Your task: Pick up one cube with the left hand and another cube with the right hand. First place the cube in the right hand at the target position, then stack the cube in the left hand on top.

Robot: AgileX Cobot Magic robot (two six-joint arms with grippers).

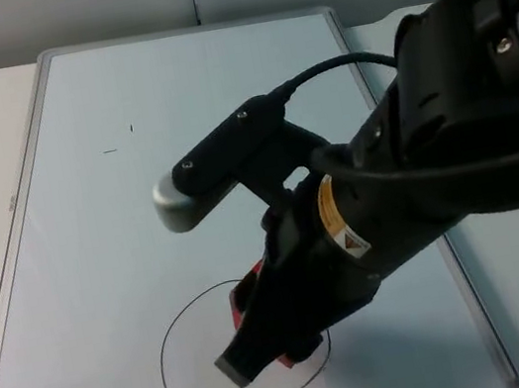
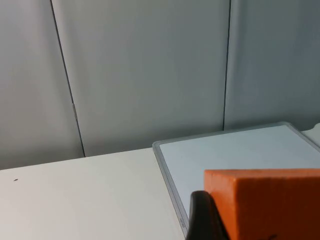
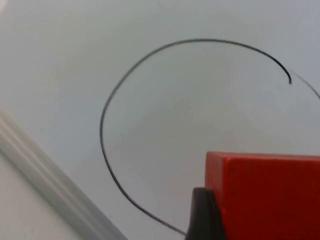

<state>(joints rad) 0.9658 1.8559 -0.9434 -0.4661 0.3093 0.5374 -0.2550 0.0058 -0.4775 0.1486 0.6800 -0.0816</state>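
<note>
We've got the whiteboard [image 1: 141, 205] lying flat on the surface, with a hand-drawn black circle [image 1: 171, 345] at its near end, and the right gripper [image 1: 255, 340] sits low inside that circle, fingers clamped on the red cube [image 3: 270, 195]. The left gripper [image 2: 235, 220] is up off the board's corner facing the grey wall, its fingers [image 2: 202, 217] tight on the orange cube [image 2: 265, 200].

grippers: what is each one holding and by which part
Right gripper clamps the red cube by its sides, over the drawn circle. Left gripper holds the orange cube by its sides.
</note>
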